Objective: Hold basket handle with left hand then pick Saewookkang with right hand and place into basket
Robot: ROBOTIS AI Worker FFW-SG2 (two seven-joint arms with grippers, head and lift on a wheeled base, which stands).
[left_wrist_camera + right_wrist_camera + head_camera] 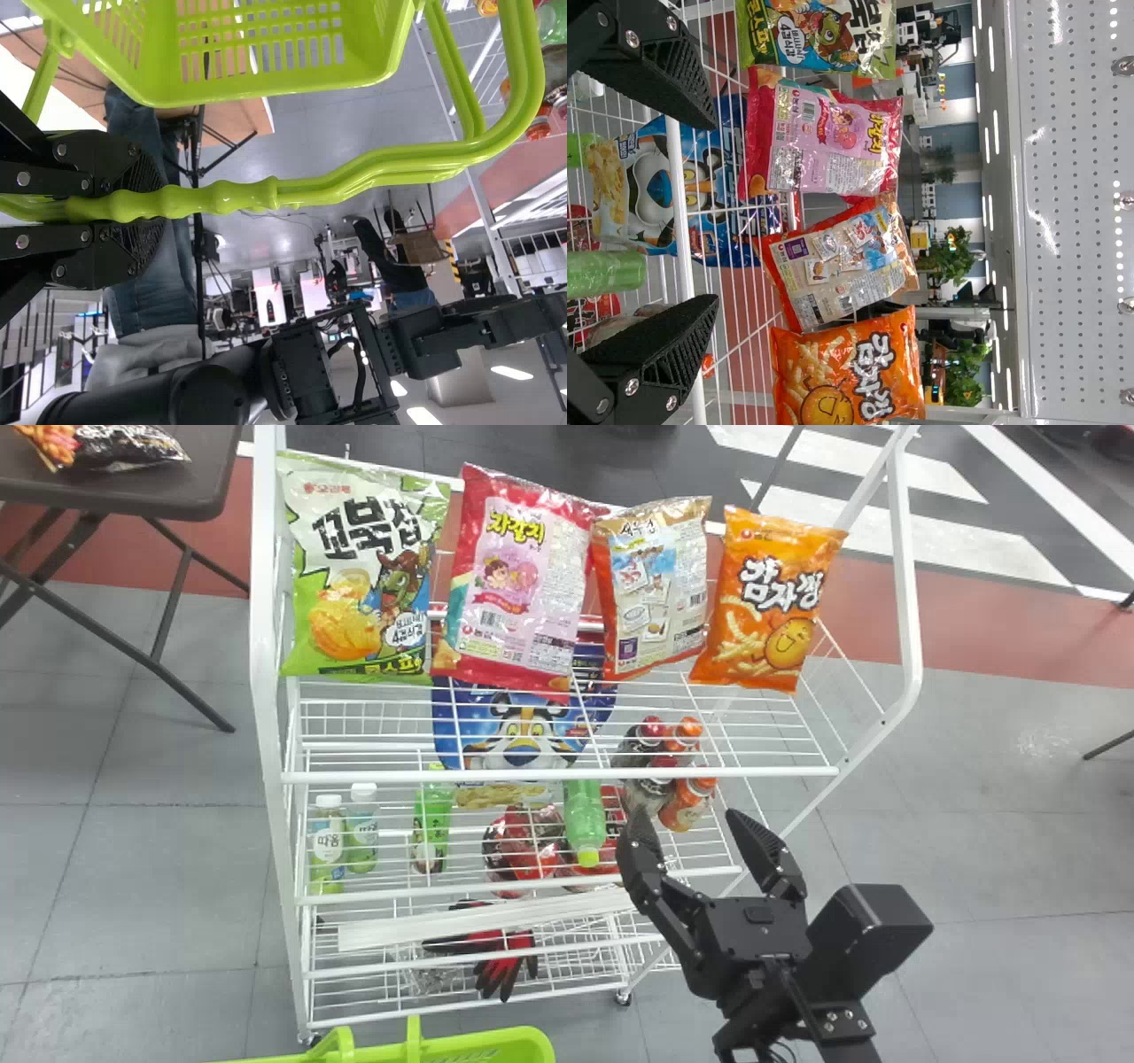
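From above, the head view looks forward and down at the white wire rack (267, 602). The left wrist view faces the room, close by the green basket handle (239, 196). The right, near the top shelf's front edge (558, 776), faces four snack bags (833, 133) the head view shares.

rack (558, 776): four snack bags (657, 602) | right gripper (686, 817): fingers apart | green basket (523, 1036): bottom edge

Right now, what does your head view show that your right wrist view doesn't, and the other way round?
Head view: the green basket and red-and-black gloves.

Right wrist view: leafy plants and a pale panel full of little holes.

Both: four snack bags in a row, the tiger bag, the white rack and the open right gripper.
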